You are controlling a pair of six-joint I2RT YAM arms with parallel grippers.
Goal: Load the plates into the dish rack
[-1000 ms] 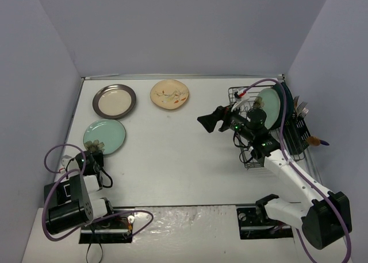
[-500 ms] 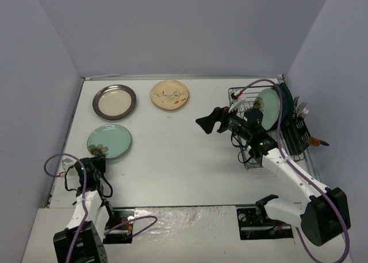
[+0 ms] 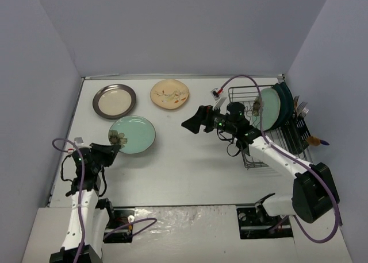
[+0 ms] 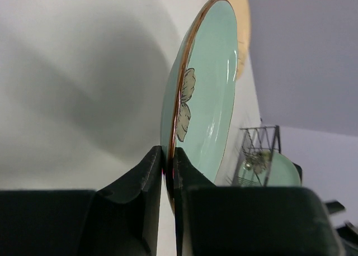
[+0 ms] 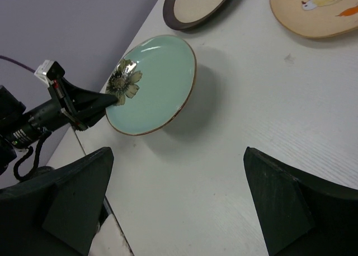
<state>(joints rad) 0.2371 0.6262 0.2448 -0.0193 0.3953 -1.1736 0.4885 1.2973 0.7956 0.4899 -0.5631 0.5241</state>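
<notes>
The left gripper is clamped on the rim of a pale mint-green round plate with a thin brown edge. Its fingers pinch the rim right at the printed flower. The plate hangs over the near-left part of the white counter, tilted with its face up and casting a shadow below. The flower end points at the near-left corner and the free end at the far right. In the left wrist view the plate shows almost edge-on between the two black fingers.

The right gripper hovers over the middle of the counter with its fingers spread wide and nothing between them, facing the held plate.

A cream plate with a grey-brown rim lies flat near the far-left corner. A cream floral plate lies flat beside it along the far edge.

The dark wire dish rack stands at the right edge, its long axis running near to far. At its far end a second mint-green flowered plate stands on edge, face to the left. Dark teal plates stand just behind it, their number unclear. The cutlery holder on the rack's right side carries forks.

A small white tag sits on the purple cable, its print too small to read.
</notes>
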